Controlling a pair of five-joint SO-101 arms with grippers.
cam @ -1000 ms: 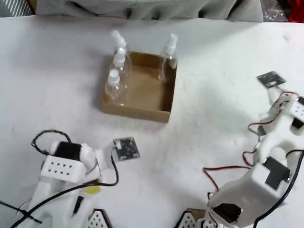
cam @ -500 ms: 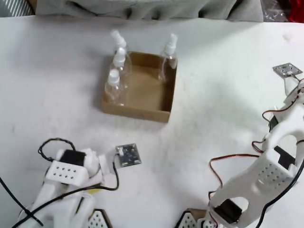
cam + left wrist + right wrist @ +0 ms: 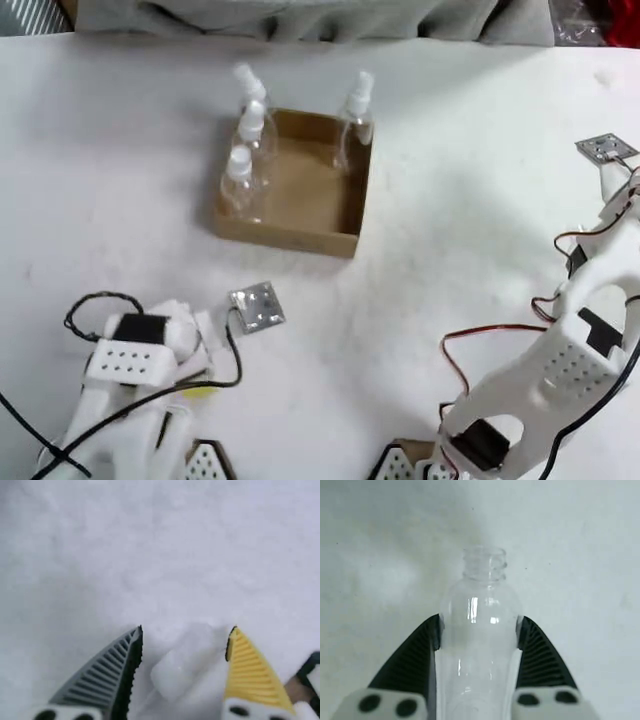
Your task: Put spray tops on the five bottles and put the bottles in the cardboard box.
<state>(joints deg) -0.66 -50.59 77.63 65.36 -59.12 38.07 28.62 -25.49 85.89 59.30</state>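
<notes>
Desk (image 3: 120, 150): white cloth cover, lightly rumpled. Grey fabric (image 3: 300, 20) is draped along the far edge at the top of the high view, with a red item (image 3: 620, 20) in the upper right corner.

Count, for your log:
- One cardboard box (image 3: 290, 235), open top, upper centre of the high view.
- Four spray-topped bottles (image 3: 238, 185), upright. Three stand in a line along the box's left wall and one is at its back right corner. You cannot tell whether the rearmost of the three stands inside the box or just behind it.
- One open-necked bottle (image 3: 482, 595), clear, with bare threads and no top.
- Two arms: left arm (image 3: 140, 350) at lower left, right arm (image 3: 550, 390) at lower right.

Right gripper (image 3: 479, 625): black fingers closed against both sides of the open-necked bottle's body, neck pointing away from the wrist, white cloth behind it.

Left gripper (image 3: 184, 630): one grey and one yellow finger, spread wide, low over the cloth. A small white piece (image 3: 175, 672) lies between them, too blurred to name; you cannot tell if either finger touches it.
</notes>
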